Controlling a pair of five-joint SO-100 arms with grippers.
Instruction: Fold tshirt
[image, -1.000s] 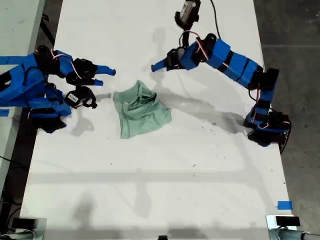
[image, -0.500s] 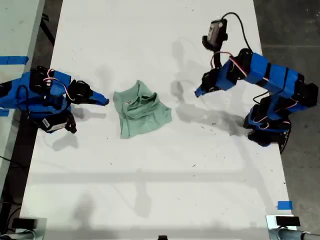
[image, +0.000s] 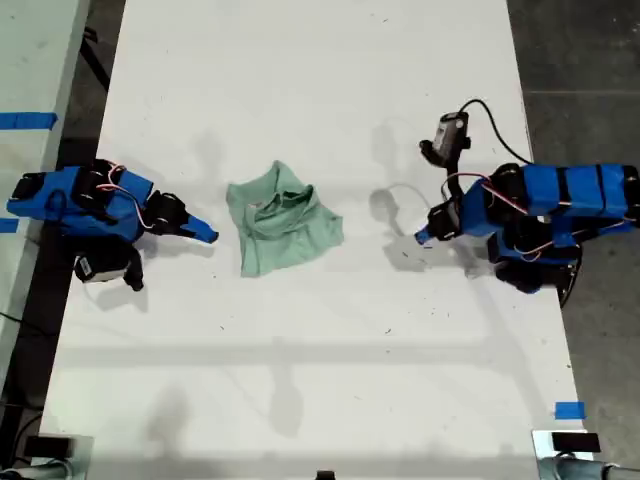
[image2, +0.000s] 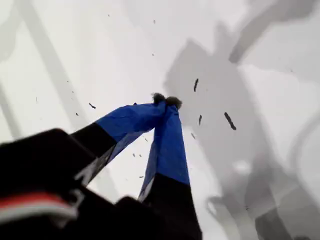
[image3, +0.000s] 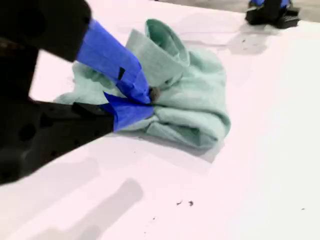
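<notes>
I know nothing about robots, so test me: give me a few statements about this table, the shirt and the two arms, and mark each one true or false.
1. The tshirt lies spread out flat with both sleeves out. False: it sits in a bunched, wrinkled heap on the white table.
2. My first gripper has its fingers closed on nothing. True.
3. My second gripper is lifting the tshirt off the table. False: its fingers are closed and empty, and the exterior view shows it beside the shirt, on that view's left.
4. The two arms sit on opposite sides of the tshirt in the exterior view. True.
5. A strip of blue tape sits near the exterior view's lower right corner. True.
</notes>
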